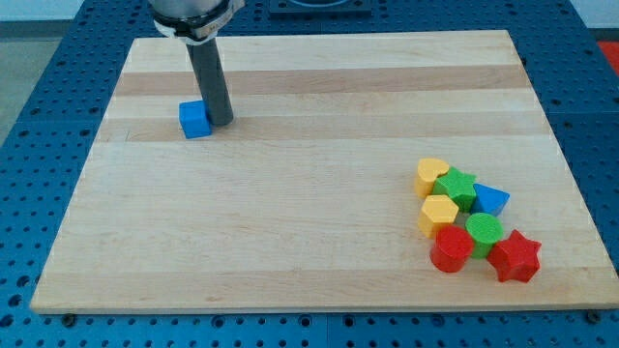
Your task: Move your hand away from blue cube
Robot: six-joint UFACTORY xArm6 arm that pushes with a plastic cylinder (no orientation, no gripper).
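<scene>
A blue cube point(195, 119) sits on the wooden board point(309, 203) at the view's upper left. My dark rod comes down from the view's top, and my tip point(221, 122) rests on the board right against the cube's right side, touching it or nearly so.
A cluster of blocks lies at the view's lower right: a yellow heart point(431, 175), a green star point(456, 188), a blue triangle-like block point(490, 199), a yellow hexagon point(438, 214), a green cylinder point(483, 232), a red cylinder point(451, 249) and a red star point(515, 256).
</scene>
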